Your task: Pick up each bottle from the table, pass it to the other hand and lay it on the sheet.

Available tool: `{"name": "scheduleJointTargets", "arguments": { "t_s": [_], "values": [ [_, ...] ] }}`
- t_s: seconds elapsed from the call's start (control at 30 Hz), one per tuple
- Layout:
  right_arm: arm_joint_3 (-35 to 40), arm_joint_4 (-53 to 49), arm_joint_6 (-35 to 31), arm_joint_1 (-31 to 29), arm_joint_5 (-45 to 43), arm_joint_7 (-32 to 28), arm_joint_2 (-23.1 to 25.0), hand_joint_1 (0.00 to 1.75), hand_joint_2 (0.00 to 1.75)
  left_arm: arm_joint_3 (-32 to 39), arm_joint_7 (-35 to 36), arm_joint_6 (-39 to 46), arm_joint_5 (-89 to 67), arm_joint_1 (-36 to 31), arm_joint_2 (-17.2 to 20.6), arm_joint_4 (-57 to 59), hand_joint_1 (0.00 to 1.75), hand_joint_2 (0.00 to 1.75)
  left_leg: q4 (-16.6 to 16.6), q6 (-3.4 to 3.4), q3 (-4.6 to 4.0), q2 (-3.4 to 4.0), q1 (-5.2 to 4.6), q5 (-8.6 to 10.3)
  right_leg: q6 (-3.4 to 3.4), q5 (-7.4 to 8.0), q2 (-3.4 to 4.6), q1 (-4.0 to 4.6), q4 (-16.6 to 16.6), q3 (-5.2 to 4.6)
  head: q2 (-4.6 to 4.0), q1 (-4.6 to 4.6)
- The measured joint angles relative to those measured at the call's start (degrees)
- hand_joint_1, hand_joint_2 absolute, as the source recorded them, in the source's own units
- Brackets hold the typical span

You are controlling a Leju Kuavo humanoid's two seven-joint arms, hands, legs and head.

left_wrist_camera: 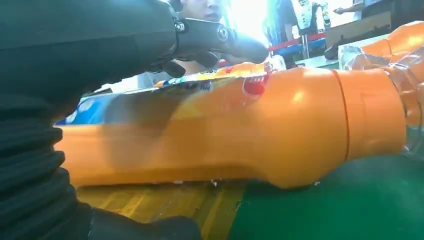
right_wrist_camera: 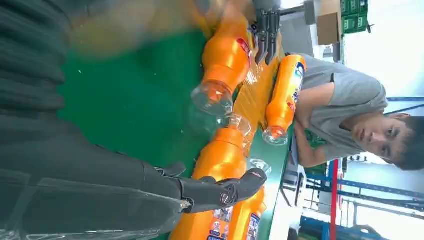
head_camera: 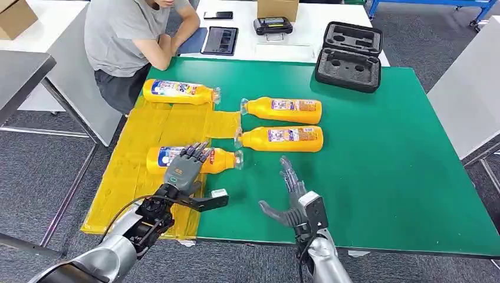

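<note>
**Left robot hand over a half-hidden bottle**

The left robot hand lies over the near bottle on the crinkled yellow sheet, covering its label. The right robot hand hovers released above the green surface. Glossy orange plastic, clear caps.

Bare green table ahead – two bottles (side by side) beyond

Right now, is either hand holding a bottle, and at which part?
The left hand lies over the labelled body of the nearest bottle on the yellow sheet; a closed hold cannot be told. The right hand holds nothing.
</note>
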Motion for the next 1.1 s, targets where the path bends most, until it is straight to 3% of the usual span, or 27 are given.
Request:
{"name": "scheduleJointTargets", "arguments": {
  "t_s": [0.3, 0.57, 0.7, 1.07, 1.1],
  "values": [
    [-0.04, 0.85, -0.55, -0.23, -0.04, 0.0, 0.13, 0.0, 1.75, 0.02, -0.35, 5.97, -1.21, 3.13, 0.0, -3.71, 0.0, 1.75, 0.0, 0.0, 0.01, 0.02, 0.0, 0.0, 0.0, -0.01, 0.01, -0.01, -0.01, -0.03, 0.0, 0.0],
    [-0.22, -1.82, -2.56, 1.41, -1.66, 0.0, -0.39, 0.0, 1.75, 0.02, -18.06, 5.09, 20.8, 14.4, 0.02, -27.46, 0.0, 1.75, 0.0, -0.03, -0.06, 0.02, -0.02, -0.07, 0.0, -0.02, 0.01, -0.02, -0.03, -0.09, 0.0, 0.0],
    [-1.36, -7.7, 1.05, 3.21, -5.77, -0.04, 0.02, 0.0, 1.75, 0.02, -26.21, 2.42, 34.59, 19.28, 0.07, -37.93, 0.0, 1.75, 0.0, -0.04, -0.06, 0.02, -0.01, -0.08, 0.0, -0.03, 0.01, 0.0, -0.03, -0.1, 0.0, 0.02],
    [-4.87, -19.43, 0.9, 6.24, -6.4, -0.07, 2.21, 0.0, 1.75, 0.59, -29.4, 4.04, 38.93, 27.33, -0.02, -51.3, 0.0, 1.75, 0.0, -0.05, -0.05, 0.02, 0.0, -0.07, -0.03, -0.05, 0.01, 0.0, -0.03, -0.1, 0.0, 0.0],
    [-4.98, -19.91, 0.88, 6.38, -6.4, -0.06, 2.32, 0.0, 0.0, 0.68, -29.42, 4.04, 38.93, 27.62, -0.02, -51.87, 0.0, 1.75, 0.0, -0.05, -0.05, 0.02, 0.0, -0.07, -0.03, -0.05, 0.0, -0.01, -0.03, -0.1, 0.0, 0.02]
  ]
}}
